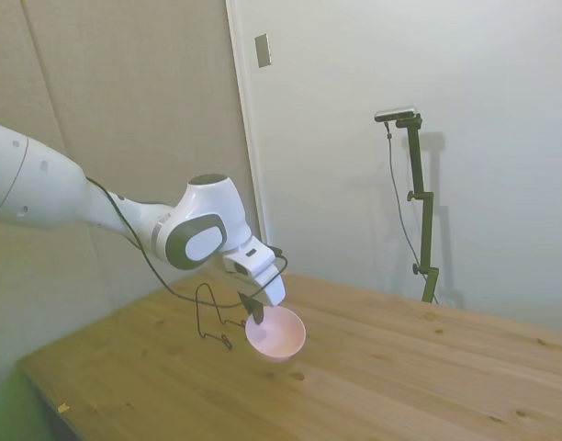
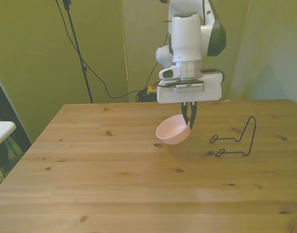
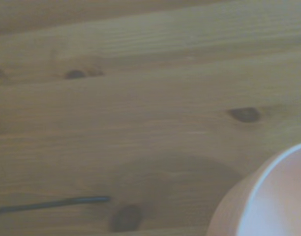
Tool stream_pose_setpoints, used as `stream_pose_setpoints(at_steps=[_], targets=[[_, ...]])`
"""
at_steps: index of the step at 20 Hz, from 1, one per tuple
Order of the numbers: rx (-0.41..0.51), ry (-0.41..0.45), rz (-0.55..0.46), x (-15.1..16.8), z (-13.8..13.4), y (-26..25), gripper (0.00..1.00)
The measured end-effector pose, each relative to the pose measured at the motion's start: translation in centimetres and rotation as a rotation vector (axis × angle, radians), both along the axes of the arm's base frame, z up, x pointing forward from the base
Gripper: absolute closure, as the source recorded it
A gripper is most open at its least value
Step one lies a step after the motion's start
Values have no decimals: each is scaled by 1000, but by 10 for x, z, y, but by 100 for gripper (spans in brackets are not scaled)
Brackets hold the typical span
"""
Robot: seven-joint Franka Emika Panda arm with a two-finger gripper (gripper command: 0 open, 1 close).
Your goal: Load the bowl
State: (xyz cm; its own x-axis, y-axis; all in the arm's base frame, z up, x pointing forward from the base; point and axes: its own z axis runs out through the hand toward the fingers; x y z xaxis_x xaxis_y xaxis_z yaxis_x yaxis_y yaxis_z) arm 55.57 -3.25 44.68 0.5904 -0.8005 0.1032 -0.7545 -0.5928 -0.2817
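Pale walls (image 1: 354, 73) and a knotty wooden table (image 2: 114, 184) under soft light.

The claw (image 1: 256, 316) holds the tilted pink bowl (image 1: 275, 333) above the table (image 1: 400, 386), seemingly by its rim.

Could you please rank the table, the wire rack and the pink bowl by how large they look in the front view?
1. The table, by far the largest.
2. The wire rack.
3. The pink bowl, held tilted in the gripper. It looks only slightly smaller than the rack, so that order is unsure.
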Motion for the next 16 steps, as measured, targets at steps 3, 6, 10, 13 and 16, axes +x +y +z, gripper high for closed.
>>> stream_pose_setpoints(at_steps=[3,6,10,13,16], targets=[[100,-35,74,9,32,38,100],[148,-48,93,9,30,39,100],[307,-82,154,3,13,45,100],[420,-110,207,-3,0,40,100],[452,-105,236,-5,-1,44,100]])
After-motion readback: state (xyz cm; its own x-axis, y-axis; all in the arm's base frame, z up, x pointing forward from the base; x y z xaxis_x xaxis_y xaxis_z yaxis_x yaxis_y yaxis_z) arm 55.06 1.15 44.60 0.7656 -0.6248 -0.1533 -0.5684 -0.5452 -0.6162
